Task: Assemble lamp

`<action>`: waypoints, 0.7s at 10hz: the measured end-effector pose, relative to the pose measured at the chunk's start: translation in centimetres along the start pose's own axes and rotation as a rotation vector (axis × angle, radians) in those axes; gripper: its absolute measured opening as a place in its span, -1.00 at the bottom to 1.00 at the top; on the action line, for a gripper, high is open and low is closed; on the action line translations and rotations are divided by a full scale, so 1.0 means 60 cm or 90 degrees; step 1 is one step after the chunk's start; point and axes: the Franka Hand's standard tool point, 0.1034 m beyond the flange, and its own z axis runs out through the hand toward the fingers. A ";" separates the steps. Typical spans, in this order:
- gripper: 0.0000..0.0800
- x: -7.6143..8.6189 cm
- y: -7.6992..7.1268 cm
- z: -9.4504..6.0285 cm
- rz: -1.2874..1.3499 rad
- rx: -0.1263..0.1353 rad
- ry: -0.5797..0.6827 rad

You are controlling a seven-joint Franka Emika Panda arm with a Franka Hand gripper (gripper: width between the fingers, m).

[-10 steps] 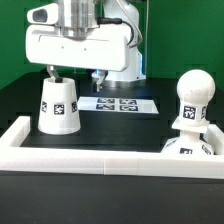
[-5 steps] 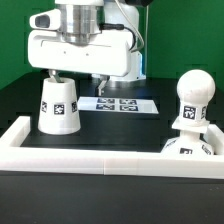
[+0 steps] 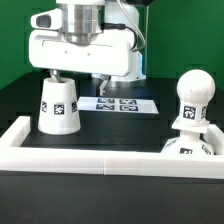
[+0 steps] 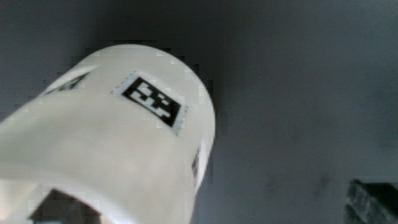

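Observation:
A white cone-shaped lamp shade (image 3: 58,105) with marker tags stands upright on the black table at the exterior view's left. My gripper (image 3: 74,74) hangs open at its top. One finger (image 3: 50,72) is inside the shade's top and the other finger (image 3: 98,76) is to its right, neither touching it. In the wrist view the shade (image 4: 134,130) fills much of the picture's left half, close below. A white round bulb (image 3: 190,92) stands upright on the white lamp base (image 3: 188,148) at the exterior view's right.
The marker board (image 3: 120,103) lies flat behind the shade, under the arm. A low white wall (image 3: 100,160) runs along the front of the table and up its left side (image 3: 14,132).
The gripper has sunk slightly toward the lamp shade since a second ago. Over the last half second nothing has visibly moved.

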 end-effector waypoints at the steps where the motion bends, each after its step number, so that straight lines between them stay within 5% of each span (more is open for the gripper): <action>1: 0.52 -0.002 0.001 0.003 0.001 -0.001 -0.002; 2: 0.03 -0.004 0.003 0.005 0.002 -0.002 -0.004; 3: 0.03 -0.004 0.003 0.007 0.002 -0.002 -0.005; 5: -0.66 -0.004 0.003 0.007 0.002 -0.002 -0.005; 6: -0.66 -0.003 0.002 0.006 0.001 -0.002 -0.004; 7: -0.89 -0.003 0.002 0.006 0.001 -0.002 -0.004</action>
